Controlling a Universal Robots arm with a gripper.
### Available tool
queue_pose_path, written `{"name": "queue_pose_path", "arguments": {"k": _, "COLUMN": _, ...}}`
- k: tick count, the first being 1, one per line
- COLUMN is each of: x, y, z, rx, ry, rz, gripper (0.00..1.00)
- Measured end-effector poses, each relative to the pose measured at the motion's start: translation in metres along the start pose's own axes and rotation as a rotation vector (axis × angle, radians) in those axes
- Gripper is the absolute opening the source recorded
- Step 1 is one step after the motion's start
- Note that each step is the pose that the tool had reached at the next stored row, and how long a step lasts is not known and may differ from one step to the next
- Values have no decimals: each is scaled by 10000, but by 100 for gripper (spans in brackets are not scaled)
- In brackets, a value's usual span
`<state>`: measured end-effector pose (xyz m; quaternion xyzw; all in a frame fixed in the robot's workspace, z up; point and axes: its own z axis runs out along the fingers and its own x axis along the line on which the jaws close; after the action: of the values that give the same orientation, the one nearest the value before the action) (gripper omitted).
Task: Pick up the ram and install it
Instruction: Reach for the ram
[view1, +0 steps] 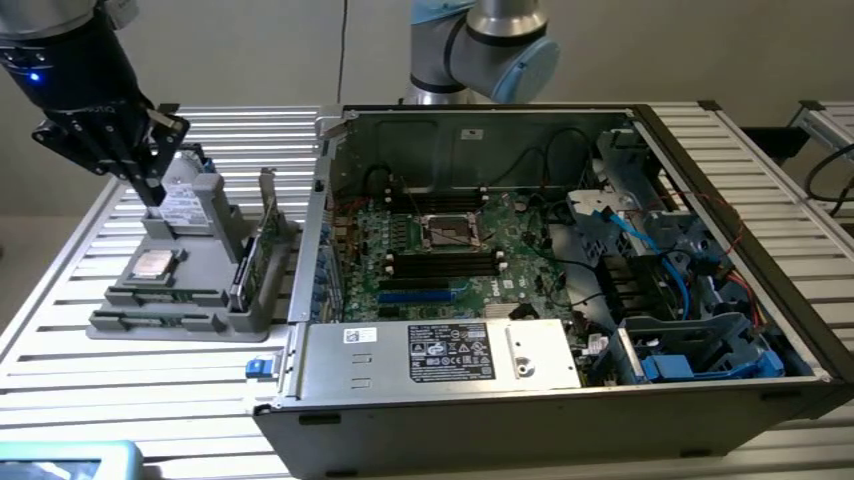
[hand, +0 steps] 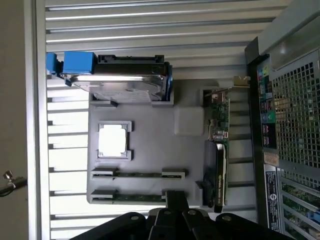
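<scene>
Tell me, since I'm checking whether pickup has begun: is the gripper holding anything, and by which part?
Nothing seems held: the gripper is shut above the grey tray, and both ram sticks lie in their tray slots.

the black gripper (view1: 144, 185) is hanging, fingers closed, over the far end of the grey parts tray (view1: 227, 330) on the exterior view's left, beside the upright hard drive (view1: 187, 205). a cpu (view1: 151, 266) is lying mid-tray, two ram sticks (view1: 160, 298) are lying along its near end, and a green card (view1: 274, 245) is standing on edge at its case-side rim. the open computer case (view1: 561, 400) is sitting just beside it on the slatted table (view1: 67, 380).
</scene>
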<state>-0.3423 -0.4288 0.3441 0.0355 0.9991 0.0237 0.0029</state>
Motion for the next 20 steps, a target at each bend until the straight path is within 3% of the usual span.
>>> {"name": "queue_pose_path", "arguments": {"k": 7, "x": 117, "y": -41, "z": 45, "rx": 17, "ry": 75, "rz": 3, "gripper": 11}}
{"name": "queue_pose_path", "arguments": {"k": 15, "x": 248, "y": -55, "z": 61, "rx": 52, "ry": 95, "rz": 4, "gripper": 11}}
{"name": "queue_pose_path", "arguments": {"k": 20, "x": 264, "y": -60, "z": 81, "rx": 60, "ry": 129, "rz": 4, "gripper": 11}}
